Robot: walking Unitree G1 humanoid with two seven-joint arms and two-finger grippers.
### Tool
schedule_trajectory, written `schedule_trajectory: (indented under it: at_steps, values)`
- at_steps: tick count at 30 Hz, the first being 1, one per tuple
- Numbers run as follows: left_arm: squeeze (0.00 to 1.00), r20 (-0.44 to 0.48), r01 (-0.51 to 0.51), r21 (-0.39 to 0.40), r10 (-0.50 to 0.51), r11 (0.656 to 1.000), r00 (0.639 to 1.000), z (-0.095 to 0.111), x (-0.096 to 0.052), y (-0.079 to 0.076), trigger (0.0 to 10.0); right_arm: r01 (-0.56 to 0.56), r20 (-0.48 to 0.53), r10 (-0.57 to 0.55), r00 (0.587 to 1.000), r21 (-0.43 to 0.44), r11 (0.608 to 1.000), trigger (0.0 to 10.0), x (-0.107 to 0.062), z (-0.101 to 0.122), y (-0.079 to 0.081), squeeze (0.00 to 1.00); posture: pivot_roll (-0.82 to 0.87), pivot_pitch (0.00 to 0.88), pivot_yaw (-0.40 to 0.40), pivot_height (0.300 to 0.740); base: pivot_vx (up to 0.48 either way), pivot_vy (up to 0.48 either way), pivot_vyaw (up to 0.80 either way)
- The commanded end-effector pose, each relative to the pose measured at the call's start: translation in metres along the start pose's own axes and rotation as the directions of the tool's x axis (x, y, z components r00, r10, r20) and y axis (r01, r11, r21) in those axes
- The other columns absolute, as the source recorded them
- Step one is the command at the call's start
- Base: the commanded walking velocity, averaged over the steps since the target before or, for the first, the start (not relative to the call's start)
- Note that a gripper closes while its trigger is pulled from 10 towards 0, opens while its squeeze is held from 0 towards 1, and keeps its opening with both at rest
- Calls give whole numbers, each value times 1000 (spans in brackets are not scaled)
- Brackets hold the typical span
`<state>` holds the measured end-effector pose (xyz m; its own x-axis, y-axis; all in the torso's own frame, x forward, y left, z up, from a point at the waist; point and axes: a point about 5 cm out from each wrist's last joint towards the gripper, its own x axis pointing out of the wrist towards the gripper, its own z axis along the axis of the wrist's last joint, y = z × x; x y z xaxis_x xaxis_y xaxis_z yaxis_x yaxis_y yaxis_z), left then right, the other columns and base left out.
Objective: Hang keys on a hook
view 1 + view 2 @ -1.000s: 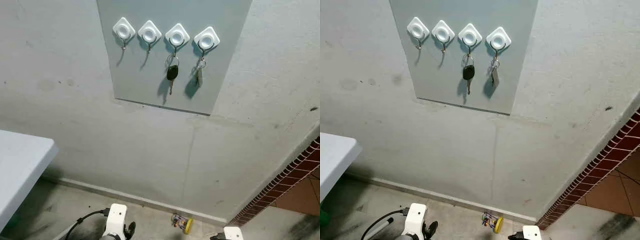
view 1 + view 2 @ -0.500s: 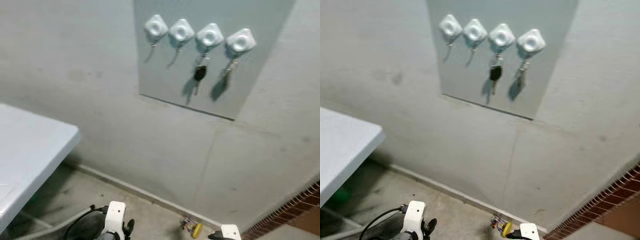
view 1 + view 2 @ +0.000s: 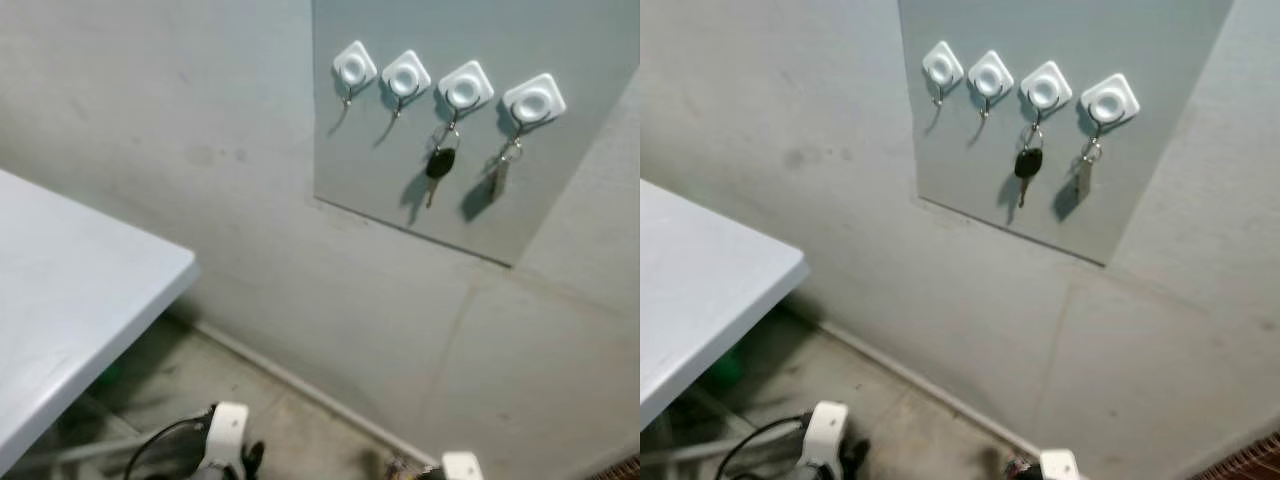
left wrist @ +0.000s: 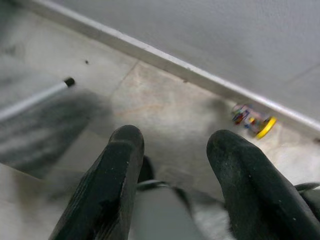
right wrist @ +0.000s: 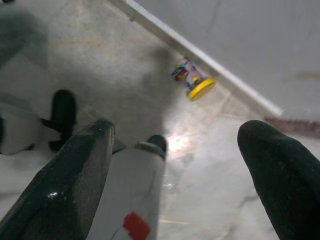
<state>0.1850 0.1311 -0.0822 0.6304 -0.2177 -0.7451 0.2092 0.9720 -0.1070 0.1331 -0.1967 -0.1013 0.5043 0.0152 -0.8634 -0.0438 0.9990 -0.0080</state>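
— What sort of place?
— A home's bare utility corner: rough grey plastered wall (image 3: 200, 150), 4 white diamond-shaped adhesive hooks (image 3: 353, 68) on a grey panel (image 3: 400, 200), white plastic table (image 3: 60, 300), stained stone floor (image 4: 165, 110)

Both arms hang low, grippers empty and spread.

The left gripper (image 4: 172, 150) points down toward the floor, its two black fingers (image 4: 112, 175) parted with nothing between them. The right gripper (image 5: 180, 150) hangs likewise, its fingers (image 5: 75, 175) spread wider. In the head views the white wrist housings of the left arm (image 3: 228, 428) and right arm (image 3: 460, 465) sit at the near edge.
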Motion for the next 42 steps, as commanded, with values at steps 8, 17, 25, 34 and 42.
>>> schedule_trajectory:
  at_steps: [8, 17, 25, 34, 42]
  values:
    - [0, -42, -24, 0, 24, 1000, 999, -9, -4, 10, 10000, -29, 15, 29, 999, -24, 999, 10000, 3, 7, 11, 0, 3, 0, -4, 740, 0, 0, 800]
    - [0, -56, -27, -1, 27, 1000, 998, -15, -6, 10, 10000, -30, 7, 31, 1000, -37, 999, 10000, 2, 5, 9, 0, 9, 0, -7, 740, 0, 0, 800]
    - [0, -64, -32, 10, 32, 999, 997, -17, -7, 11, 10000, -31, -4, 31, 1000, -51, 998, 10000, 2, 3, 7, 0, 16, 0, -12, 740, 0, 0, 800]
    - [0, -65, -35, 1, 35, 999, 997, -17, -7, 12, 10000, -37, -10, 36, 999, -61, 997, 10000, 1, 1, 8, 0, 17, 0, -13, 740, 0, 0, 800]
    - [0, -70, -40, 7, 40, 999, 997, -18, -7, 13, 10000, -41, -12, 41, 999, -65, 997, 10000, 2, 1, 10, 0, 19, 0, -14, 740, 0, 0, 800]
